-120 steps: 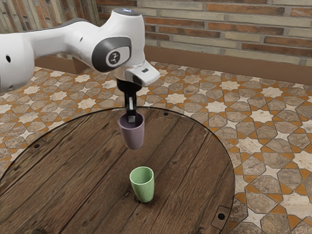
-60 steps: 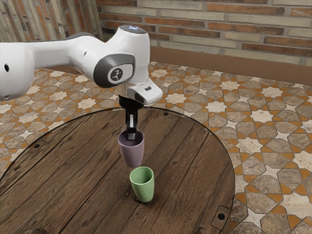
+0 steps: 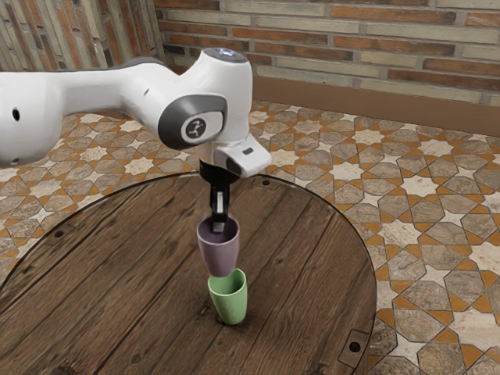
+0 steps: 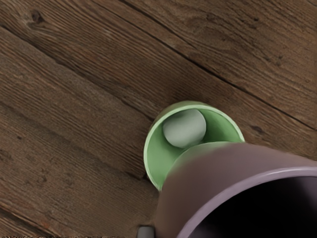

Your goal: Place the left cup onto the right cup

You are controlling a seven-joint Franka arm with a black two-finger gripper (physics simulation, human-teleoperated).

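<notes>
A mauve cup (image 3: 219, 248) hangs upright from my gripper (image 3: 219, 223), which is shut on its rim, one finger inside and one outside. Its base sits right at the mouth of the green cup (image 3: 228, 297), which stands upright on the round wooden table (image 3: 101, 266). In the wrist view the mauve cup (image 4: 247, 193) looms large just under my hand, covering part of the green cup (image 4: 171, 148), whose inside bottom is still visible beside it.
The table's front-right edge (image 3: 367, 312) curves close to the cups, with a bolt hole near it. Beyond is patterned tile floor (image 3: 422, 195) and a brick wall (image 3: 351, 39) at the back.
My hand has carried the mauve cup down and toward the exterior view's right, from well above the table to directly over the green cup's mouth. The green cup has not moved.
</notes>
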